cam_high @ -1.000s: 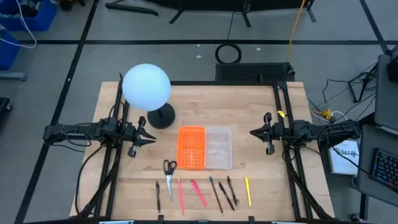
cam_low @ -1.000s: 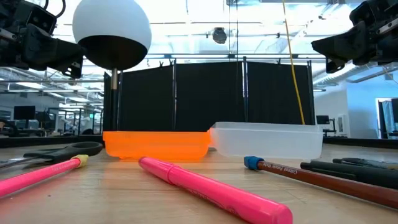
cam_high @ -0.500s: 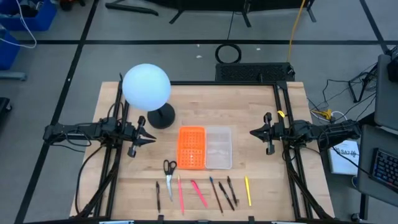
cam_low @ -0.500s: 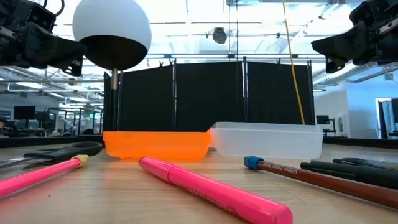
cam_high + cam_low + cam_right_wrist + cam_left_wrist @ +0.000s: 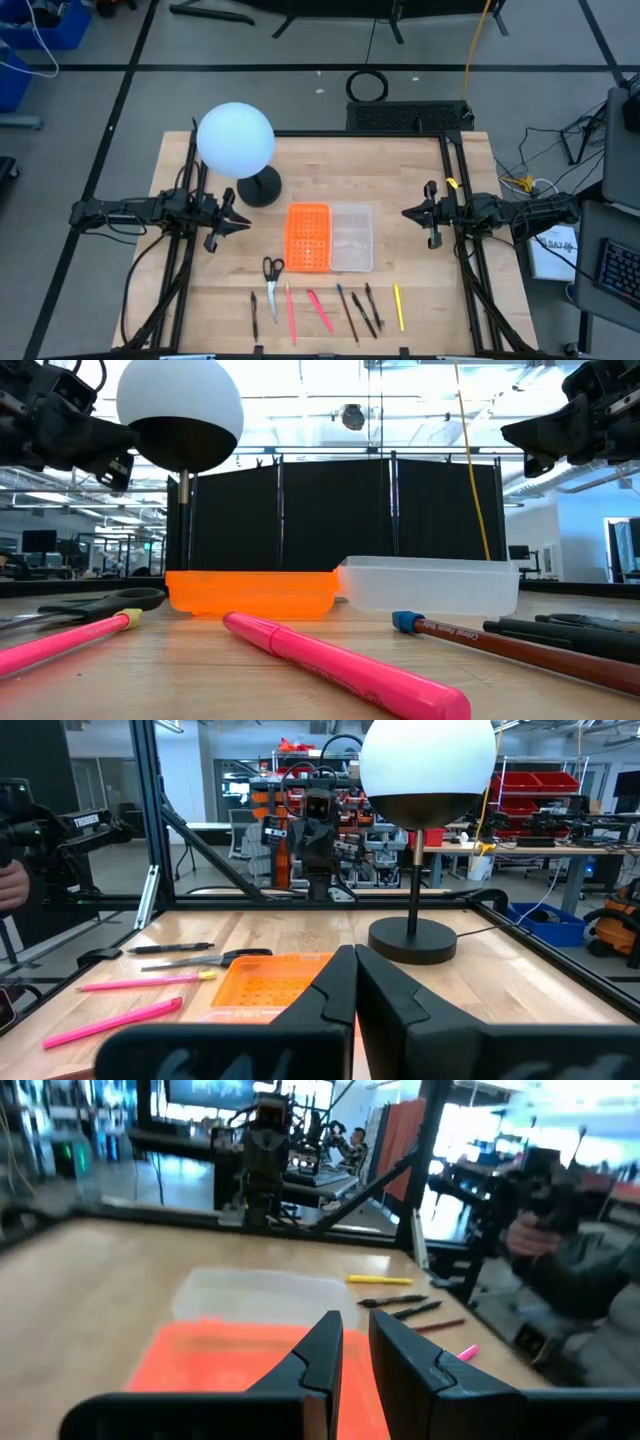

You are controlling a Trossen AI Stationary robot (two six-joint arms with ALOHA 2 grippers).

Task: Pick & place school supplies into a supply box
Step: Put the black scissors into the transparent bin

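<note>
Spanning most of the overhead view, a pale wooden table (image 5: pixel 400 190) is framed by dark rails along its left and right edges. Bare wood lies open between each rail and the middle of the table. A white globe lamp (image 5: pixel 236 139) stands toward the far left part of the table.

The supply box (image 5: pixel 351 237) sits at the centre: a clear shallow tray joined to an orange gridded panel (image 5: pixel 308 237) on its left. Nothing visible lies inside the tray.

The left gripper (image 5: pixel 237 222) hangs above the table just left of the orange panel, apart from it, its fingers narrowly parted in the left wrist view and holding nothing. The right gripper (image 5: pixel 410 213) hangs to the right of the clear tray with open wood between them, its fingers pressed together and empty.

The school supplies lie in a row along the near edge, well apart from both grippers. From left: a dark pen, black-handled scissors (image 5: pixel 272 274), two pink pens (image 5: pixel 320 309), three dark pencils (image 5: pixel 359 310), and a yellow pencil (image 5: pixel 398 305).
</note>
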